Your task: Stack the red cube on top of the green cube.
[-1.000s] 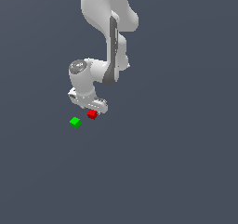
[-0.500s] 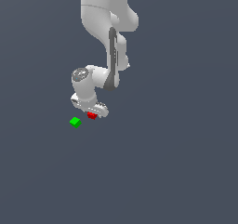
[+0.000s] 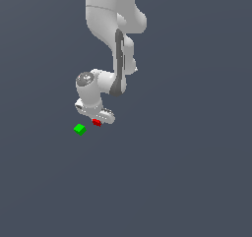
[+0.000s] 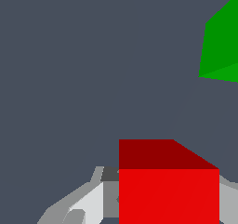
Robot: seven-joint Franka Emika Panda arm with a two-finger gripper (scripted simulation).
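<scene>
In the wrist view the red cube is sitting very close, right between the two fingers of the pincer, with a finger at each side of it, but I cannot tell if they are squeezing it. Farther off, the green cube is resting alone on the grey surface. In the exterior view the white arm is reaching down low, the pincer is sitting over the red cube, and the green cube is lying just beside it, toward the exterior view's left.
</scene>
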